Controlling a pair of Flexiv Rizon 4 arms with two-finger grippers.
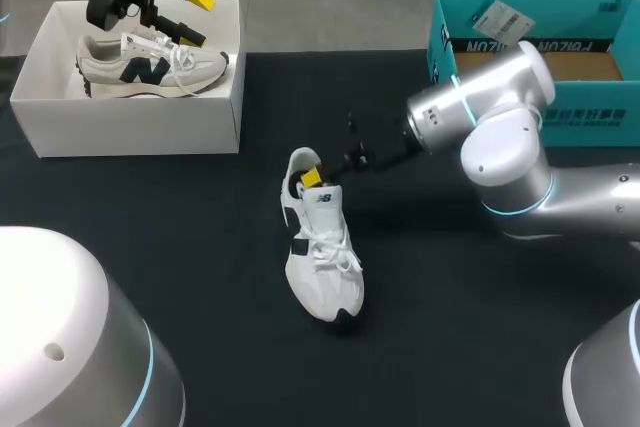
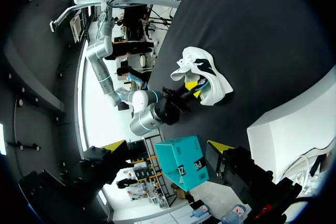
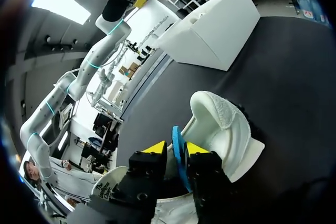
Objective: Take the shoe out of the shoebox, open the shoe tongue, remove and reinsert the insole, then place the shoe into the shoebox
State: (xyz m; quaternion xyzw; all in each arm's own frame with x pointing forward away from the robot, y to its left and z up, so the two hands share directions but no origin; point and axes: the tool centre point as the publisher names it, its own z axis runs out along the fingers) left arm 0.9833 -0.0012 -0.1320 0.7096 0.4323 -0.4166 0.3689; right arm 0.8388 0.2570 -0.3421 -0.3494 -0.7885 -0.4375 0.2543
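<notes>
Black bench (image 1: 180, 247) fills much of the head view. Right arm (image 1: 500, 137) comes in from the right and covers part of the teal box (image 1: 480, 22) at far right; that box is also cut off by the frame edge, so its contents are hard to make out. White shoebox (image 1: 130, 127) sits far left, lid off, with a beige shoe (image 1: 150, 69) lying on its side inside. Left pincer (image 1: 197, 15) hangs above the shoebox's far wall with its fingers spread wide and nothing between them. The left wrist view shows the same, with both yellow tips well apart (image 2: 167, 145). White shoe (image 1: 325, 257) lies on the bench near the middle, well apart from both boxes, heel toward the far side and toe toward the near side. Right pincer (image 1: 315, 179) is at the heel opening. Only one yellow tip shows from the head view; the other is hidden in the shoe. In the right wrist view the fingertips (image 3: 156, 147) sit either side of a thin blue insole (image 3: 176, 137), so the pincer looks clamped on its edge. Only that raised edge of the insole shows; the rest is buried in the shoe.
</notes>
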